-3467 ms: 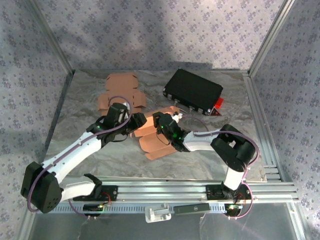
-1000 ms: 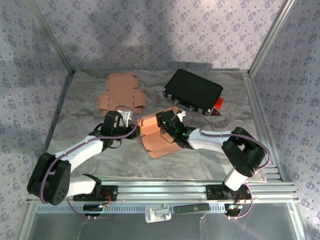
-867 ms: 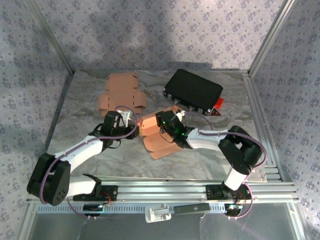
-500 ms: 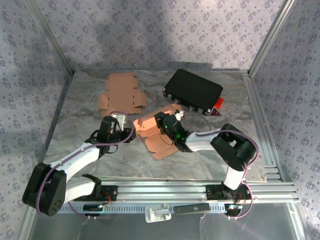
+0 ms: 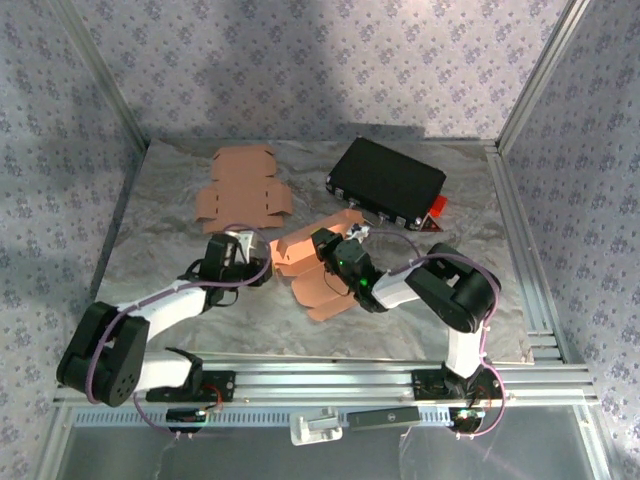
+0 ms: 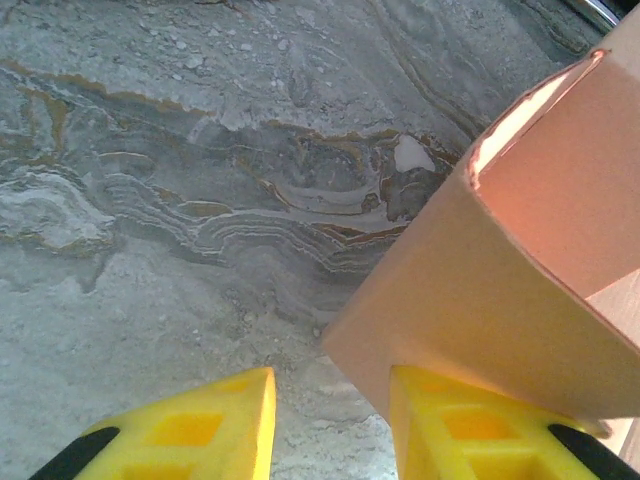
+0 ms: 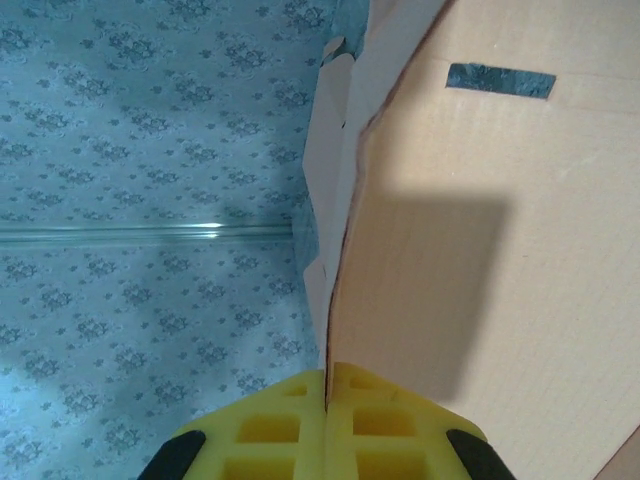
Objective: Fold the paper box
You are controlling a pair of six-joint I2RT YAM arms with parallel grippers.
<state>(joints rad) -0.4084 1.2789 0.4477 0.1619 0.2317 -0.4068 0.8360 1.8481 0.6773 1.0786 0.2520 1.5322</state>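
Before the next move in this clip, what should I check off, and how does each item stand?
1. Right tool grips the paper box: ok, its fingers are shut on a panel edge.
2. Left tool is free to reposition: ok, the jaws are apart and a box wall lies against one finger, unclamped.
3. Box is folded into shape: not ok, flaps are splayed out on the table.
4. Spare flat blank is out of the way: ok, it lies apart, farther back.
5. Black case is clear of the box's raised flap: cannot tell, they sit close.

grey marbled table (image 5: 150,240), flat box blank (image 5: 243,185) (far left), black case (image 5: 388,180), part-folded paper box (image 5: 305,285)
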